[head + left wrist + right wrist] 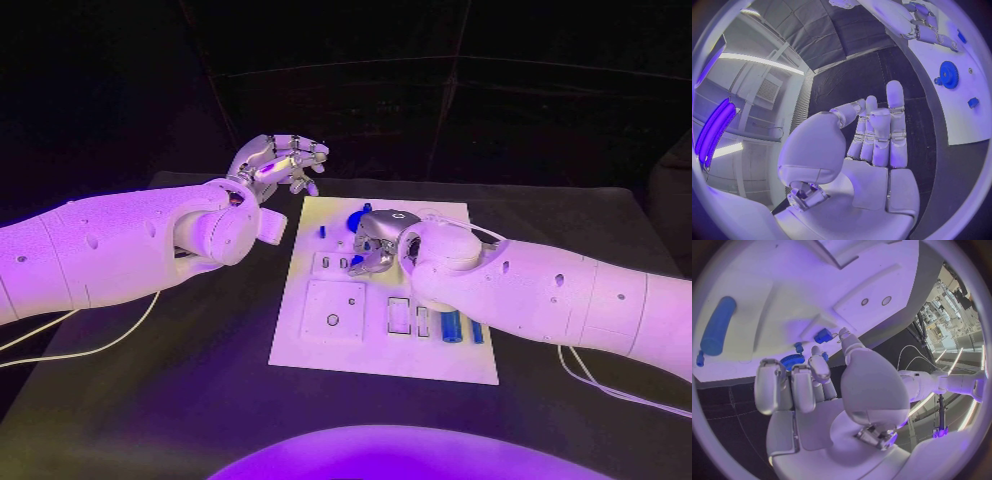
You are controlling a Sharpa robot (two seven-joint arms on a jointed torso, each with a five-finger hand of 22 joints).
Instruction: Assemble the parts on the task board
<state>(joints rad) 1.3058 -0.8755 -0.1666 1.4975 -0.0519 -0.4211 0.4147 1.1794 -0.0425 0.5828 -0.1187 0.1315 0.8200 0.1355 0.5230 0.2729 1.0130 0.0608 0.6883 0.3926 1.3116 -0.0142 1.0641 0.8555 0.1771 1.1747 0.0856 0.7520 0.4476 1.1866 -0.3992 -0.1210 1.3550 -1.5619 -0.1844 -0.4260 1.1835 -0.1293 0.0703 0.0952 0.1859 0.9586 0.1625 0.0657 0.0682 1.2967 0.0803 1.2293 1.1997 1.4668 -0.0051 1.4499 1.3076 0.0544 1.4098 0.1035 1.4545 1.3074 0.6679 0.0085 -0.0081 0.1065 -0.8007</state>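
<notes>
- Off the task board's (378, 358) far left corner, the left hand (274, 162) is held above the table, fingers loosely apart, nothing gripped.
- Over the board's far middle, the right hand (379, 243) is lowered, fingers curled; whether a part is pinched cannot be told.
- Beneath those fingers, a blue gear (792, 361) and small blue pieces are seen; a slow, square descent is advised.
- Toward the board's near right, a blue cylinder (451, 325) is left lying.

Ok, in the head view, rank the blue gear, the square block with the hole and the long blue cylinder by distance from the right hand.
1. blue gear: far end of the board, just beyond the right hand.
2. square block: board's left side, nearer the robot.
3. long blue cylinder: board's near right corner.
</notes>
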